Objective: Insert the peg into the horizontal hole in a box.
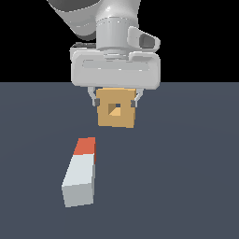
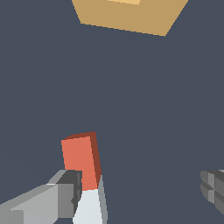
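Lying on the tabletop (image 1: 186, 177), the peg (image 1: 82, 173) sits free beneath the hand (image 2: 140, 192), spread wide, short of the box (image 1: 116, 110).

Just one thing to report here: the desk (image 1: 186, 186), a flat slate-blue surface, plain and unmarked, filling the lower part of the exterior view. Its far edge runs straight across, and beyond it there's only solid black. The wrist view shows that same slate-blue desk (image 2: 153, 109).
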You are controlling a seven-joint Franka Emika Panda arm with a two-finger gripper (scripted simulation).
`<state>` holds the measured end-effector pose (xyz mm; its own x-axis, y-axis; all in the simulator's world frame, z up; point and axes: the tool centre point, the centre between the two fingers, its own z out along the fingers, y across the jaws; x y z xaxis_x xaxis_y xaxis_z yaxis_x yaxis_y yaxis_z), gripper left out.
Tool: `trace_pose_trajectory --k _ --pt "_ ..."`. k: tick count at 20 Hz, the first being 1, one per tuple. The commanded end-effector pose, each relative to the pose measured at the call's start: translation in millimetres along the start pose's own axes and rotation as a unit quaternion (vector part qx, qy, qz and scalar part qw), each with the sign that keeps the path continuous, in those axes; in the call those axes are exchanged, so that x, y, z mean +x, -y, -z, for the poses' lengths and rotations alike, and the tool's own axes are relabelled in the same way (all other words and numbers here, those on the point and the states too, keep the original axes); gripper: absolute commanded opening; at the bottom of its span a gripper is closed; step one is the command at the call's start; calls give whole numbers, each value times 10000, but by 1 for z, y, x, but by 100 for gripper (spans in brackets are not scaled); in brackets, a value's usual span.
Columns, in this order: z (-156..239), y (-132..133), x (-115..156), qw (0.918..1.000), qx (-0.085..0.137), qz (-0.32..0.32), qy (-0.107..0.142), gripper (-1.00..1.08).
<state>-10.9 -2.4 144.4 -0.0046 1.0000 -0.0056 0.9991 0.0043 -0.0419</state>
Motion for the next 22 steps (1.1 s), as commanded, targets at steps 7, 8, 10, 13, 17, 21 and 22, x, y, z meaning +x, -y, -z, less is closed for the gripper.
trace_pose_trajectory --k 7,8,10,13,17,21,22 --pt "-5 5 -8 10000 -15 51 0 100" --pt "-7 7 -11 10000 -20 69 0 100" --pt "-11 11 -18 9999 -33 114 -1 100" --pt "-20 19 -32 9998 -58 202 -1 100" --pt "-35 33 -57 9993 -101 352 -2 100" --pt "-51 45 -83 9986 -146 505 -3 100" --pt "-54 47 -88 9984 -155 538 -3 100"
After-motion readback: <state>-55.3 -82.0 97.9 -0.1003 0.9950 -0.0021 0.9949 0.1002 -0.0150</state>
